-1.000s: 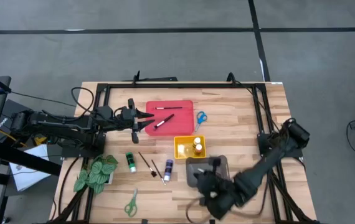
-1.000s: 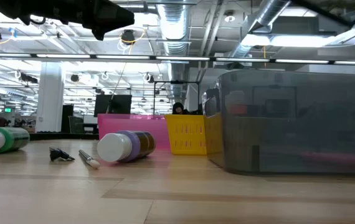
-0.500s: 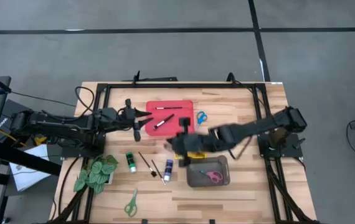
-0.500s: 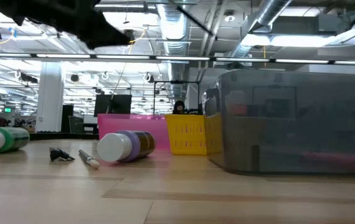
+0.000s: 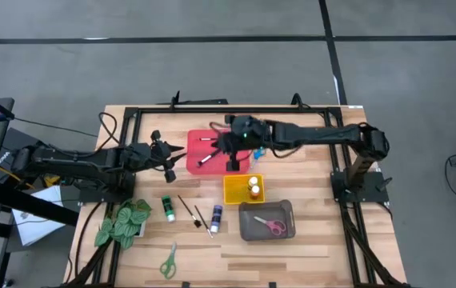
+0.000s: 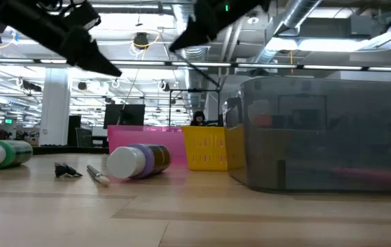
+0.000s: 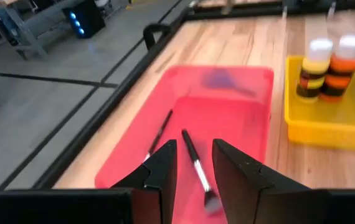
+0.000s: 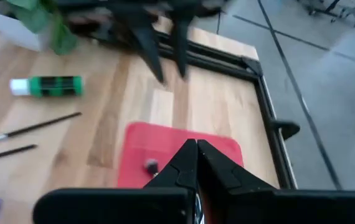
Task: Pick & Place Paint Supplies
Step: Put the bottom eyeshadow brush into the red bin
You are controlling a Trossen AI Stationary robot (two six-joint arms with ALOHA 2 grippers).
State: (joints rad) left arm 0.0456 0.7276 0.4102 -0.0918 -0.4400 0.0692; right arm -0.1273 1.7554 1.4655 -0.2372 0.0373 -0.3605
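The red tray (image 5: 212,142) holds two dark-handled paintbrushes (image 7: 196,163) (image 7: 159,132). My right gripper (image 5: 232,162) hangs shut above the tray's right part, touching nothing. My left gripper (image 7: 193,177) stands open at the tray's left edge, above it, with nothing between its fingers. Two paint bottles (image 5: 254,188) stand in the yellow tray (image 5: 234,190). Pink scissors (image 5: 270,226) lie in the grey tray (image 5: 248,228). On the table lie a green bottle (image 5: 167,208), two brushes (image 5: 186,208), a purple bottle (image 5: 215,216), green scissors (image 5: 168,261) and blue scissors (image 5: 258,150).
A leafy fake plant (image 5: 124,222) stands at the near left. A black frame (image 5: 236,110) runs around the table's far and side edges. Bare wood lies right of the trays and along the near edge.
My right gripper has swung from the grey tray at the near edge across the table to above the red tray, staying shut; the pink scissors now show in the grey tray. My left gripper has drawn back a little toward the left and tipped downward.
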